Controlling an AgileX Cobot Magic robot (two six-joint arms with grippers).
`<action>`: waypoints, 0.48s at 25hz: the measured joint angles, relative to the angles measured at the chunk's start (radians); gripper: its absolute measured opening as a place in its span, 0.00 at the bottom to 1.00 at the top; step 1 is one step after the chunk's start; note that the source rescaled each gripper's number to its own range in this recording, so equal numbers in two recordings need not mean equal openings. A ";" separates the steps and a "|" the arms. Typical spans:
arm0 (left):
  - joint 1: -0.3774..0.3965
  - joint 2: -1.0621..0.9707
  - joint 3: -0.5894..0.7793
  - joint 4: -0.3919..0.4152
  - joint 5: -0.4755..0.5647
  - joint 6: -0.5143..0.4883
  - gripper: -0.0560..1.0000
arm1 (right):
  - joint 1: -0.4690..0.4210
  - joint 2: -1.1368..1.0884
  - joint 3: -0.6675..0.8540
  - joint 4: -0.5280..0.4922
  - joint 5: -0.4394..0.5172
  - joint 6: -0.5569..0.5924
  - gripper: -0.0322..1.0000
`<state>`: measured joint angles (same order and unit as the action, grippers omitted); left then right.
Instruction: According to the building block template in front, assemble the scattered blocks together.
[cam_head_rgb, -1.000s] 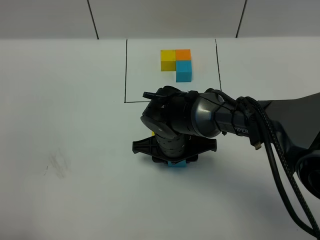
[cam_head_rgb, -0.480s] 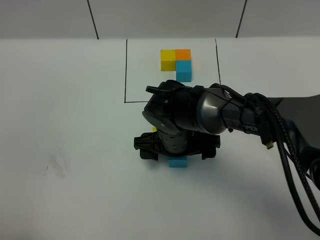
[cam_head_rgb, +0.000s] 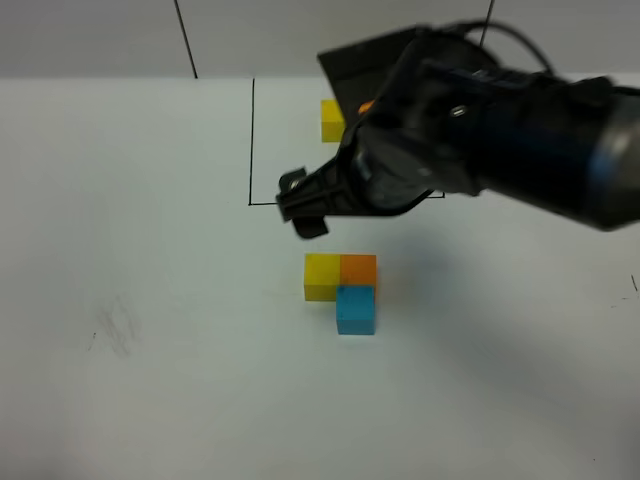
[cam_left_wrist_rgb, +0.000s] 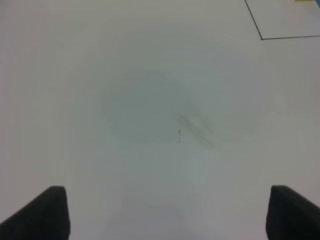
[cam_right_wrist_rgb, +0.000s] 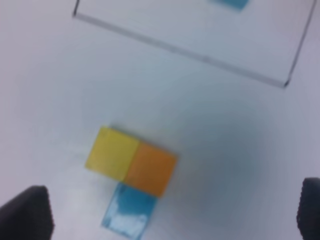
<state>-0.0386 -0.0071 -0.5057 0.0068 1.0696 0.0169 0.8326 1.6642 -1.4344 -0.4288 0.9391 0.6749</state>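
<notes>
— What do you see on the white surface (cam_head_rgb: 150, 380)?
— Your yellow, orange and blue blocks (cam_head_rgb: 341, 285) touch in an L, near the framed template (cam_head_rgb: 332, 119).
— And the wrist views?
— Both grippers' fingers (cam_right_wrist_rgb: 26, 212) spread, empty; the left view shows a faint smudge (cam_left_wrist_rgb: 196, 127).

White table (cam_head_rgb: 150, 400) under three joined cubes (cam_head_rgb: 342, 285)

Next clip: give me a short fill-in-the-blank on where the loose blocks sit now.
1. The orange block touches the ____ block on its left in the exterior view.
2. The light blue block sits directly in front of the ____ block.
3. The right gripper holds ____.
4. The black frame line encloses the ____.

Missing words: yellow; orange; nothing; template
</notes>
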 joint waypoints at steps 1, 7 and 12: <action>0.000 0.000 0.000 0.000 0.000 0.000 0.69 | -0.003 -0.058 0.000 -0.059 0.005 -0.010 1.00; 0.000 0.000 0.000 0.000 0.000 0.000 0.69 | -0.061 -0.382 0.001 -0.379 0.014 -0.049 1.00; 0.000 0.000 0.000 0.000 0.000 0.000 0.69 | -0.195 -0.606 0.003 -0.484 0.056 -0.171 1.00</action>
<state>-0.0386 -0.0071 -0.5057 0.0068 1.0696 0.0169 0.6378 1.0587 -1.4316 -0.9124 0.9954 0.5040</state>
